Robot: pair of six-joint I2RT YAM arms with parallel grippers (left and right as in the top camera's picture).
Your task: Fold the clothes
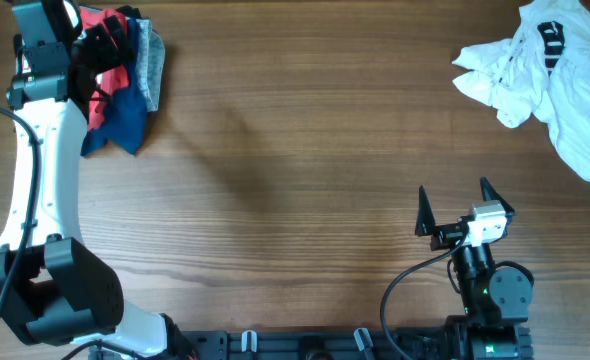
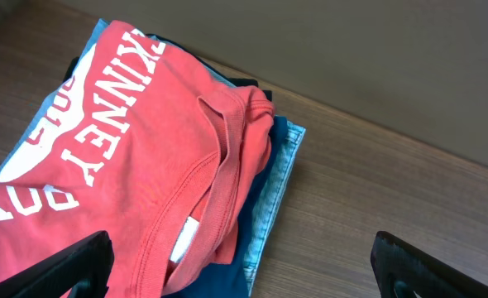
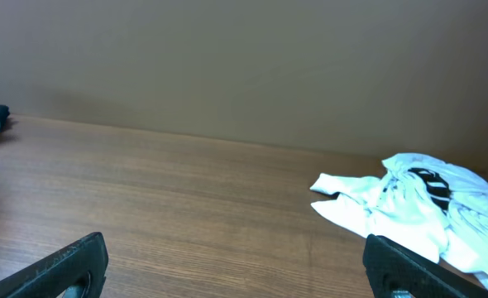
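Red T-shirt [image 2: 145, 149] piled at tabletop [image 1: 275, 150] far-left corner, white garment [image 1: 555, 80] far-right; left pincer [image 2: 240, 257] and right pincer [image 1: 455, 190] wide, empty.

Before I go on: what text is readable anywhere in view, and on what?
"KINNEY": white capitals on the red shirt, possibly missing its start.
"BOY": same shirt, cut by the frame edge, uncertain.
On the neck tag: nothing legible.
On the white garment, the black marking: too small to read.
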